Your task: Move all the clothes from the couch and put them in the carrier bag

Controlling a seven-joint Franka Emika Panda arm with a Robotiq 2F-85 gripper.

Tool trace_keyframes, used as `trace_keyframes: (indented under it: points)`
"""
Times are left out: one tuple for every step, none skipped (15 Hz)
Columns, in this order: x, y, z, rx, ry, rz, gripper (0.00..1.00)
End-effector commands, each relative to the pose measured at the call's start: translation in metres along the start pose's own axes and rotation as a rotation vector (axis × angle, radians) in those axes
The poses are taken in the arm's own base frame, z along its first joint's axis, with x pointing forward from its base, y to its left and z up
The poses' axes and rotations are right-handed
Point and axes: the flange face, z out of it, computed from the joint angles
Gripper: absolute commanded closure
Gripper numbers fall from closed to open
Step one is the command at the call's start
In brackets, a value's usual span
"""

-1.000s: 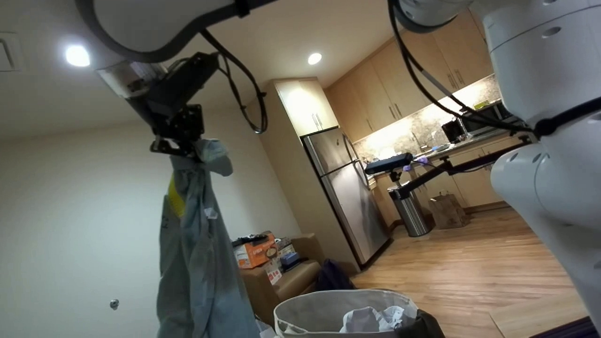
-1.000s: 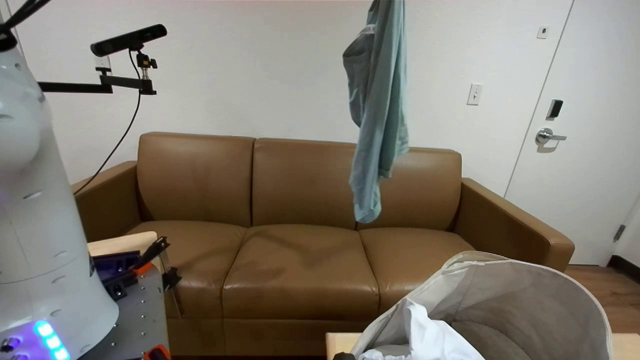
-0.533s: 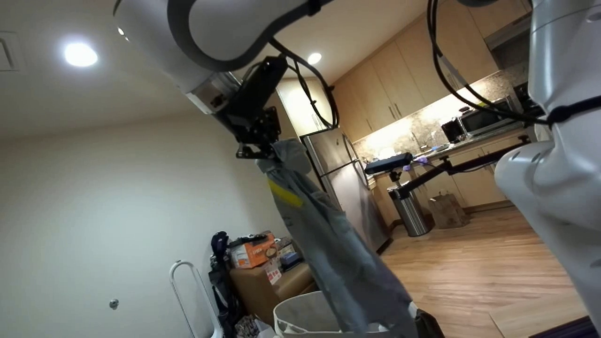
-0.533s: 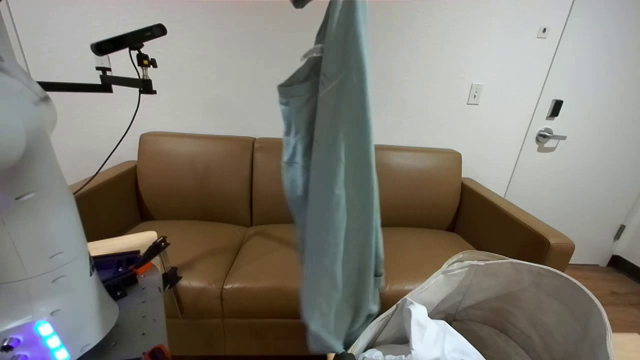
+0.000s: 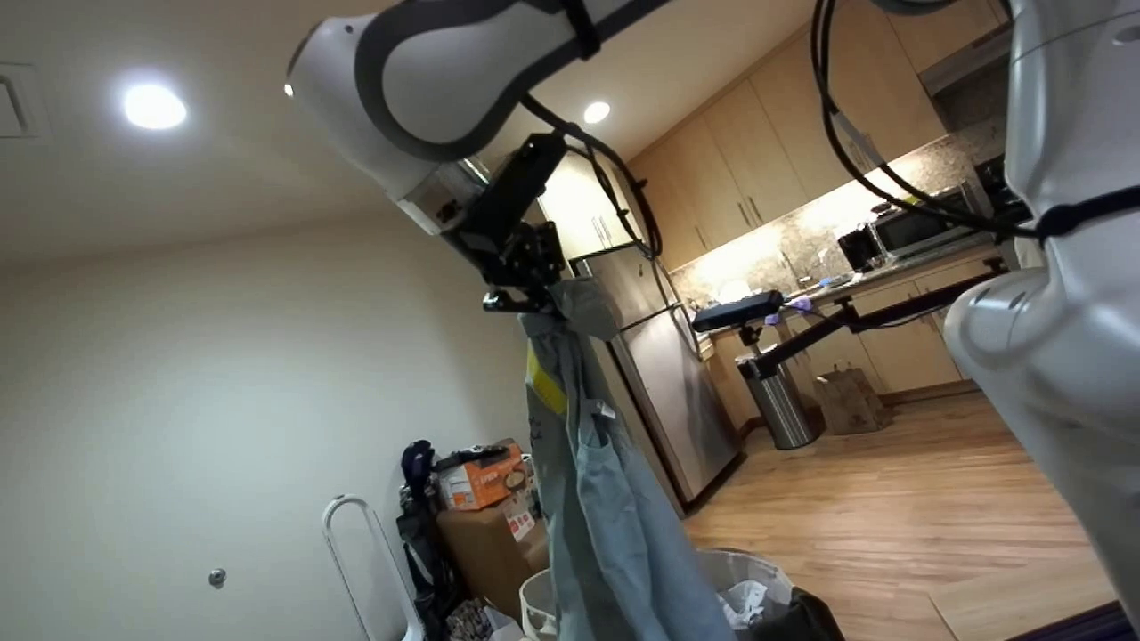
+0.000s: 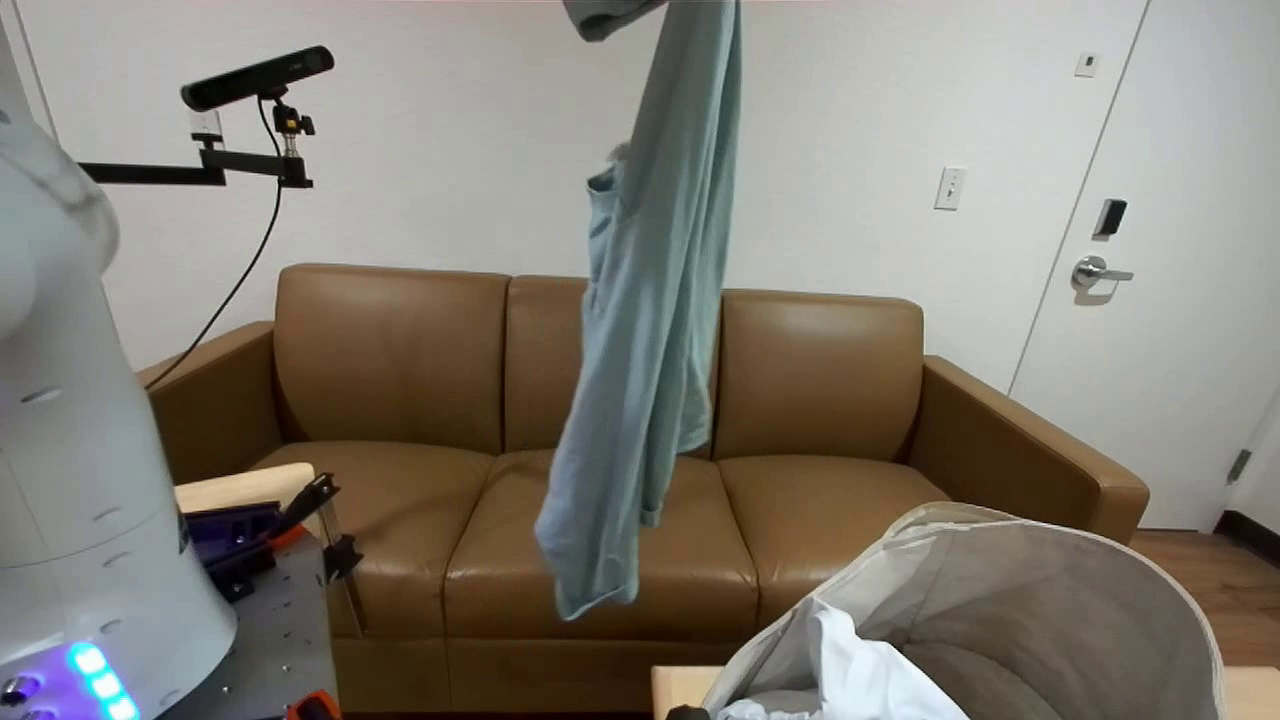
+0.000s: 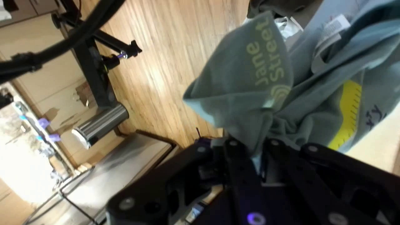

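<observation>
Okay, black two-finger gripper (image 7: 255,147) pinches long grey-blue cloth garment (image 6: 650,330); I'd centre it over round-mouthed pale-grey fabric bag (image 6: 1080,595), lower inside the rim (image 6: 950,512), release.

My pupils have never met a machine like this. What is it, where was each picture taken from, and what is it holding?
This is a jointed white robot arm. At its end, a black gripper pinches things much like tongs. Two pictures look on from different places outside the robot; the close-up is taken from its wrist. The gripper is closed on a blue-grey garment, with "Jane Street" printed on its cloth in the wrist view. In an exterior view, the garment hangs in front of a brown couch, and white cloth lies inside a wide pale bag.
</observation>
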Motion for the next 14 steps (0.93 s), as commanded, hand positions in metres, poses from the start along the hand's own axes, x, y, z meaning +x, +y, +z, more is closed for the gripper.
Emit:
trace_keyframes:
  points:
    - [0.046,0.072,0.053,0.089,-0.111,0.105,0.97]
    - [0.061,0.094,0.065,0.105,-0.116,0.144,0.96]
    - [0.076,0.114,0.073,0.126,-0.116,0.176,0.96]
    - [0.092,0.130,0.077,0.139,-0.101,0.202,0.96]
    - [0.105,0.143,0.081,0.163,-0.090,0.223,0.96]
    - [0.115,0.150,0.086,0.162,-0.079,0.219,0.96]
    - [0.119,0.150,0.094,0.161,-0.082,0.191,0.96]
    - [0.119,0.149,0.103,0.160,-0.091,0.161,0.96]
    - [0.111,0.142,0.117,0.166,-0.139,0.123,0.96]
    - [0.109,0.152,0.102,0.148,-0.101,0.180,0.89]
    - [0.110,0.146,0.110,0.146,-0.119,0.163,0.89]
    - [0.111,0.141,0.116,0.144,-0.132,0.152,0.89]
    - [0.112,0.138,0.118,0.141,-0.138,0.147,0.89]
    - [0.112,0.137,0.119,0.140,-0.139,0.144,0.89]
